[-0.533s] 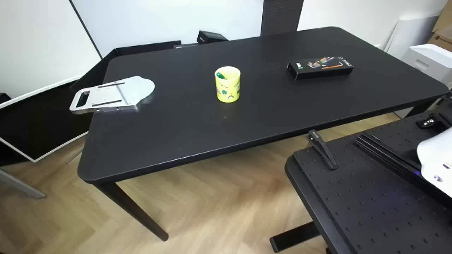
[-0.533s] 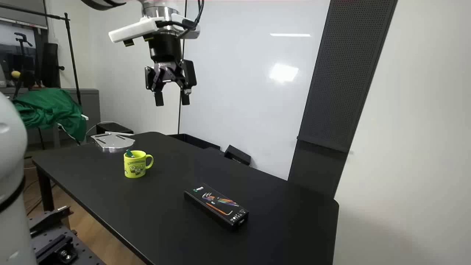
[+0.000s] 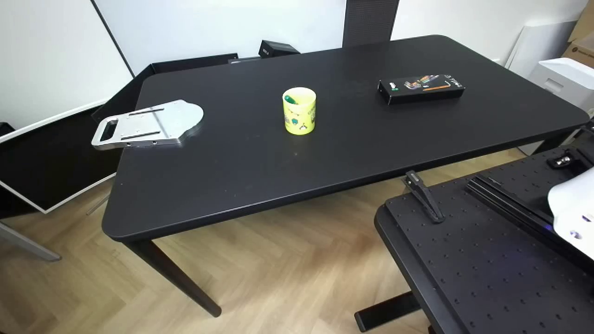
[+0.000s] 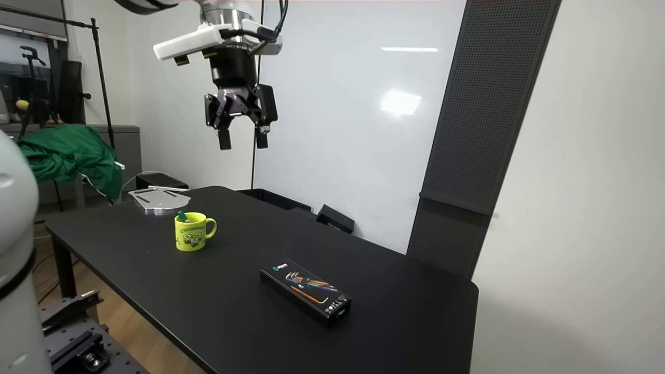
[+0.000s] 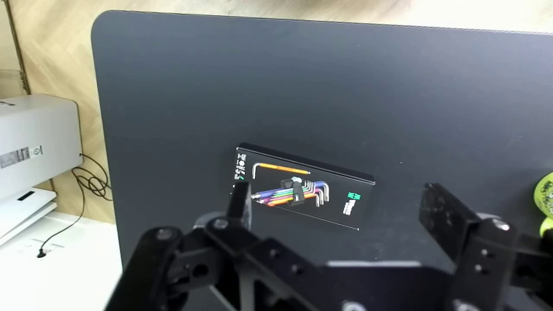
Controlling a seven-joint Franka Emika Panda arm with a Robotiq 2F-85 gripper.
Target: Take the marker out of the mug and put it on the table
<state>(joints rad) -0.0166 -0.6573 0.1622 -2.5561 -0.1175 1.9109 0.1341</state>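
Note:
The yellow-green mug [image 3: 299, 119] stands upright on the black table [image 3: 232, 171] in both exterior views [image 4: 190, 238]. The green marker [image 3: 290, 99] leans inside it, its end just above the rim; it also shows in an exterior view [image 4: 183, 216]. The marker's lower part is hidden in the mug. My gripper [image 4: 243, 140] hangs high above the table, apart from the mug. In the wrist view the gripper [image 5: 338, 204] is open, with nothing between its fingers. Only a slice of the mug [image 5: 545, 196] shows at the wrist view's right edge; the marker is not visible there.
A black box with a coloured tool picture [image 3: 421, 89] lies on the table, below the gripper in the wrist view [image 5: 302, 185]. A silver metal plate [image 3: 153, 123] lies at the table's end, partly overhanging the edge. A smaller perforated black surface [image 3: 492, 260] stands beside the table.

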